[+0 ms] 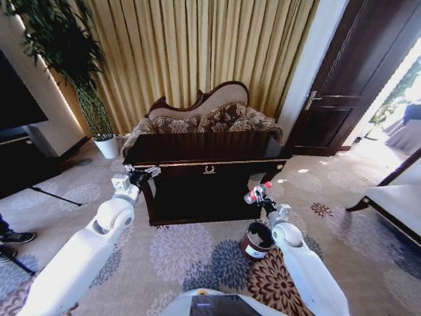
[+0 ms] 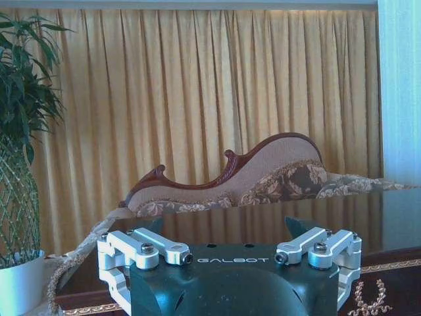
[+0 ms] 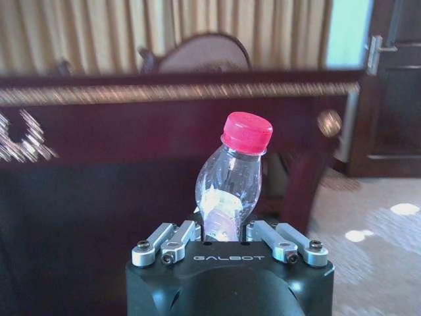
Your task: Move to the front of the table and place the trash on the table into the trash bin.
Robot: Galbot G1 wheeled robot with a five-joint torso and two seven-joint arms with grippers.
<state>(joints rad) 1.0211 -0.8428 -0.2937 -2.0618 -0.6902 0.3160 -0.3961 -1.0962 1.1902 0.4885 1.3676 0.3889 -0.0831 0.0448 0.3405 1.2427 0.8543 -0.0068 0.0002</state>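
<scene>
Right wrist view: the right gripper has its jaws closed on the trash, a clear plastic bottle with a red cap, standing upright out of the jaws; its lower part is hidden between them, and a pale label inside is hard to make out. Behind it runs the dark front of the bench, with its gold trim line blurred.

From the head view, the same gripper holds the bottle in front of the bench's right leg, above and just beyond the trash bin, which stands on the patterned carpet; the arm covers part of the bin's rim.

The left gripper hangs at the bench's front left corner. In the left wrist view its jaws stand wide apart with nothing between them. The glossy benchtop beyond mirrors the sofa and curtain; whether small litter lies on it cannot be told.
</scene>
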